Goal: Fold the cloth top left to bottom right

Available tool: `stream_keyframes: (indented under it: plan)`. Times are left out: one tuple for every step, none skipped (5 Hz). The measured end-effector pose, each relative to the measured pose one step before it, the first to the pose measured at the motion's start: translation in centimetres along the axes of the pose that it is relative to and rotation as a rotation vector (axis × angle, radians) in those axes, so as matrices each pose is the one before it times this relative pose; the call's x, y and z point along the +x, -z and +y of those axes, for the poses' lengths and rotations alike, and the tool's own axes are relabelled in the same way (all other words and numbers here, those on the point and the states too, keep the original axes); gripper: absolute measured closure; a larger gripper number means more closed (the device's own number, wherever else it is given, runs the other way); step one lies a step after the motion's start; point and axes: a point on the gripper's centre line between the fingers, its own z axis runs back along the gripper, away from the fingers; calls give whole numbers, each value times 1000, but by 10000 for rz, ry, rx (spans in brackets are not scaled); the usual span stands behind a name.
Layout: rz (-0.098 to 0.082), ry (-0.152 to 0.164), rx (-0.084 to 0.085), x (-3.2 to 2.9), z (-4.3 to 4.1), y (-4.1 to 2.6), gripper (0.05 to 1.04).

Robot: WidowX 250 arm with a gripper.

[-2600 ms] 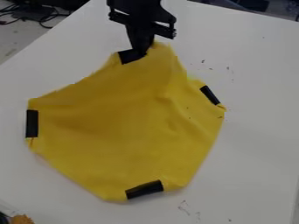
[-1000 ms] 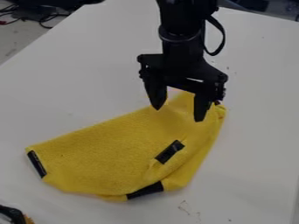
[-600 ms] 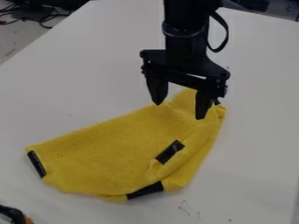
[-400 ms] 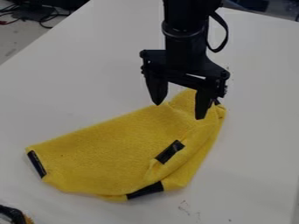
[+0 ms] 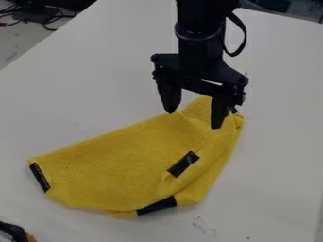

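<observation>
Nearest, bottom-left corner: dark object [image 5: 12, 230], cut off by the view's edge, small orange bit [image 5: 30, 237] beside it; can't tell what either is. Just past that, yellow cloth [image 5: 114, 165] lies on the white table [image 5: 82, 85], left of center to center, folded over on itself, long upper edge slanting from lower left up to the right. Lower edge has a black strip [image 5: 157, 205] near the lower right corner. Second strip [image 5: 39, 177] sits at the left end, third strip [image 5: 183, 164] lies tilted on top of the folded layer, right of the cloth's middle. Right side shows creases and an under layer along the edge. Farther up, black gripper [image 5: 193, 120] hangs down over the cloth's upper right end, jaws wide apart, one tip by the slanted edge, other over the yellow fabric; contact can't be told. Fourth strip [image 5: 234, 110] peeks out just right of it. Arm [image 5: 200, 40] comes in from the top edge, black loop [image 5: 242, 40] on its right side. Farthest, top left: cables [image 5: 45, 20] past the table edge.
</observation>
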Motion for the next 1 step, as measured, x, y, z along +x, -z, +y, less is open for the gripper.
stream_keyframes:
  plan:
    - [0, 0, 0, 0, 0, 0, 82]
